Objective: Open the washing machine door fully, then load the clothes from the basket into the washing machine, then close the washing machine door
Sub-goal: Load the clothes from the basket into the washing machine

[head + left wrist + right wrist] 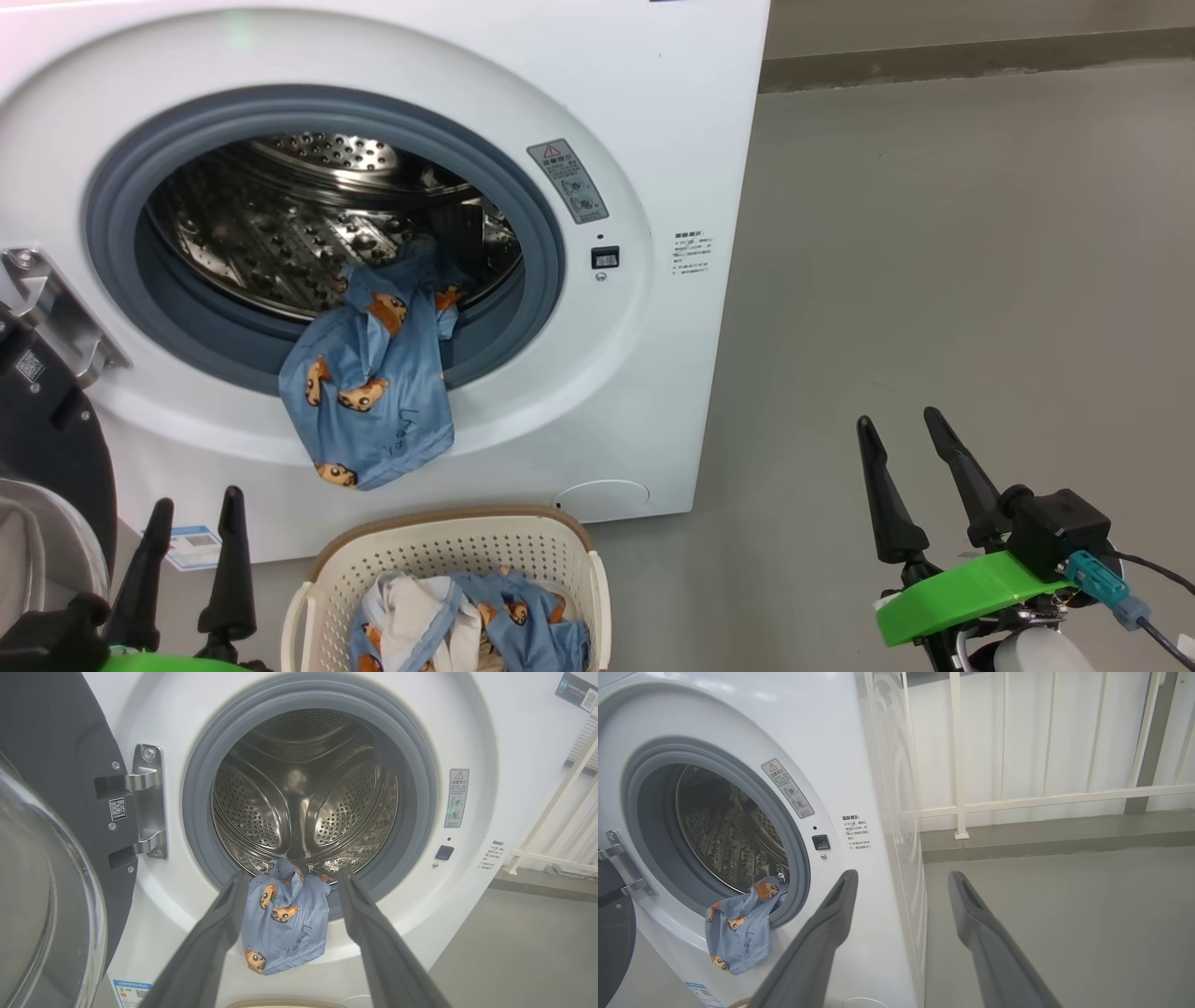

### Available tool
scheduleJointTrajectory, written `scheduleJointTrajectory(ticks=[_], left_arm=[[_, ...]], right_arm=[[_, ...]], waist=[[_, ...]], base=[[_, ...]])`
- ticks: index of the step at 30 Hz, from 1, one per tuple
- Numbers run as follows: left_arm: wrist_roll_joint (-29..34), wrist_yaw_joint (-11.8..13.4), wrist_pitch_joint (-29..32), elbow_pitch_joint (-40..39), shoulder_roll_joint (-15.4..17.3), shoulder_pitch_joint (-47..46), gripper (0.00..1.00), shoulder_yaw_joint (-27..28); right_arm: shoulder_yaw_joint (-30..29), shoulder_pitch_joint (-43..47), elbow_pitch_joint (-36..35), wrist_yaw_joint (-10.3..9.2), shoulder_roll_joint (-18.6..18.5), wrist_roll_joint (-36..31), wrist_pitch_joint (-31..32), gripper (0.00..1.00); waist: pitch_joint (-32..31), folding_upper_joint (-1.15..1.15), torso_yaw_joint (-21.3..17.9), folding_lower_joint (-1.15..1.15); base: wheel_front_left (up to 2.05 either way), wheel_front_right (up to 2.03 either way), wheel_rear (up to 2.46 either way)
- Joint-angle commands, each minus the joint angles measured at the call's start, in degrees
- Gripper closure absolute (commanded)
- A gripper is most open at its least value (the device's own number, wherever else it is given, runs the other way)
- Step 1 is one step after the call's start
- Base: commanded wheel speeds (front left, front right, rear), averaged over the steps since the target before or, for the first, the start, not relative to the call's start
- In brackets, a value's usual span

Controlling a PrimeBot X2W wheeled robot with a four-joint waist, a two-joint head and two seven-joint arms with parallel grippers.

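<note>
Both grippers are sitting low with nothing in them. The left gripper (196, 504) has its fingers spread apart, and so does the right gripper (898, 422), which hangs over bare grey floor (952, 280). Just to the right of the left gripper, well left of the right one, is the basket (448, 551), with clothes (485, 625) bunched in the bottom: blue printed stuff plus some white cloth. On the left gripper's other side is the door (56, 448), swung open on its hinge. Straight ahead of the left gripper, lined up between its fingers in its wrist view, a blue garment (373, 392) hangs half out of the washing machine (653, 140). The top end lies in the drum (280, 233) and the rest is draped over the grey seal (112, 187) and down the white front. Way past the right gripper, beyond the machine's side, there's a white railing (956, 765).
</note>
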Motion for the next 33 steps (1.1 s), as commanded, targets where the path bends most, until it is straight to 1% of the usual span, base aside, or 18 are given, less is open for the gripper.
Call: scheduleJointTrajectory(ticks=[1, 17, 24, 28, 33], left_arm=[[0.58, -0.09, -0.32, -1.74, 0.99, -1.02, 0.00, 2.35], [0.21, -0.36, -0.24, -0.17, 0.82, -1.48, 0.00, 1.58], [-1.20, -0.96, 1.65, 1.64, 1.38, -2.54, 0.00, 0.66], [-2.30, -1.48, 2.85, 3.78, 2.06, -4.23, 0.00, -0.11], [-3.78, -2.10, 4.61, 8.74, 3.39, -7.75, 0.00, -1.93]], right_arm=[[0.96, -0.66, -1.51, 0.31, -0.26, -0.61, -0.46, 0.00], [1.72, -1.43, -0.85, 0.31, -0.26, -0.96, -0.46, 0.00], [2.12, -1.58, -0.99, 0.31, -0.25, -1.19, -0.46, 0.00], [2.48, -1.76, -1.52, 0.31, -0.25, -1.15, -0.46, 0.00], [2.80, -1.72, -2.73, 0.31, -0.24, -1.13, -0.46, 0.00]], waist=[[-0.06, 0.00, -0.03, 0.00], [0.34, 0.00, -0.53, 0.00], [1.29, 0.00, -1.02, 0.00], [2.71, 0.00, -1.60, 0.00], [5.24, 0.00, -2.46, 0.00]], base=[[0.00, 0.00, 0.00], [0.00, 0.00, 0.00], [0.00, 0.00, 0.00], [0.00, 0.00, 0.00], [0.00, 0.00, 0.00]])
